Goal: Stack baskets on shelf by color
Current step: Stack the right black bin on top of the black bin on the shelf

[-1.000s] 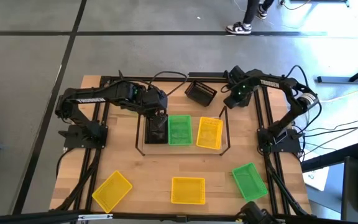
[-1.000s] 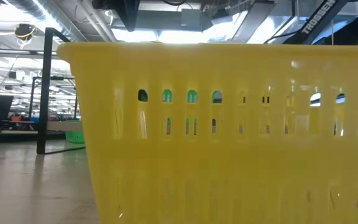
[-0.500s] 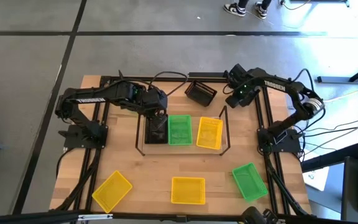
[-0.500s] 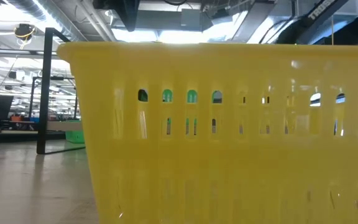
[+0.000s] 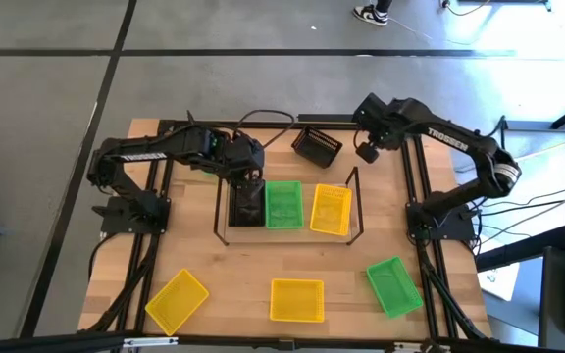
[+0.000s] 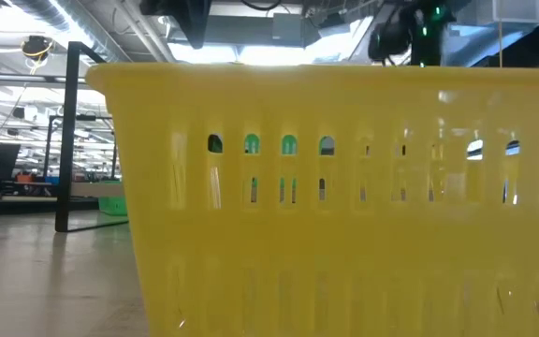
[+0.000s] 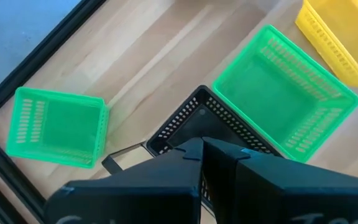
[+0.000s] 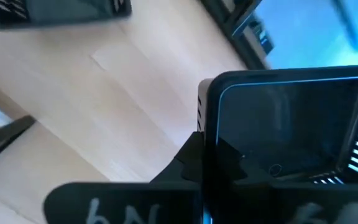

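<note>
Your low view is almost wholly blocked by one yellow basket, cut off at the right and bottom edges; the shelf and the other baskets behind it are mostly hidden from you there, save parts at its left and green glimpses through its slots. In the left wrist view the closed fingers cover most of the black basket, and the yellow basket runs off the edge. In the right wrist view a black basket is blurred and cropped

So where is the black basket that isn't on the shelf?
In the high view, the black basket sits at the table's far edge, behind the shelf, just left of the right gripper.
</note>
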`<action>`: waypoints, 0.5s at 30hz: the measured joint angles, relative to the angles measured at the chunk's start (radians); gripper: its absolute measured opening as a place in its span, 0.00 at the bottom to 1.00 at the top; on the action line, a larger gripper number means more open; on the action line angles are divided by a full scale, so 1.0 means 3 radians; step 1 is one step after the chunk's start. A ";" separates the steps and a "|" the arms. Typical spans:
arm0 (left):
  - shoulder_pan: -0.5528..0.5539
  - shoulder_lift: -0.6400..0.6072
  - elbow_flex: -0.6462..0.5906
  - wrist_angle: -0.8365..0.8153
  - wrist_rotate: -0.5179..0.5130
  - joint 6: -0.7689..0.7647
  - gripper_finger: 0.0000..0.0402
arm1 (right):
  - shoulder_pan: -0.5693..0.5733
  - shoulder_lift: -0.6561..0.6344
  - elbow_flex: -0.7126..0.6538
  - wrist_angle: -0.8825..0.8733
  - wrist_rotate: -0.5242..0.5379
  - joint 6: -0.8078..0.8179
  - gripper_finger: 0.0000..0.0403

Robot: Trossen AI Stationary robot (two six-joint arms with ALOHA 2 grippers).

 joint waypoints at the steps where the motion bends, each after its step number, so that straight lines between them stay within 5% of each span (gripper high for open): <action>1: -0.0002 0.0004 0.0000 0.0000 0.0001 0.0027 0.00 | 0.0072 -0.0009 0.0105 -0.0074 0.0050 0.0026 0.00; 15: 0.0184 0.0034 -0.0001 0.0071 0.0058 0.0010 0.19 | 0.1143 -0.0022 0.1090 -0.0292 0.0453 -0.0253 0.00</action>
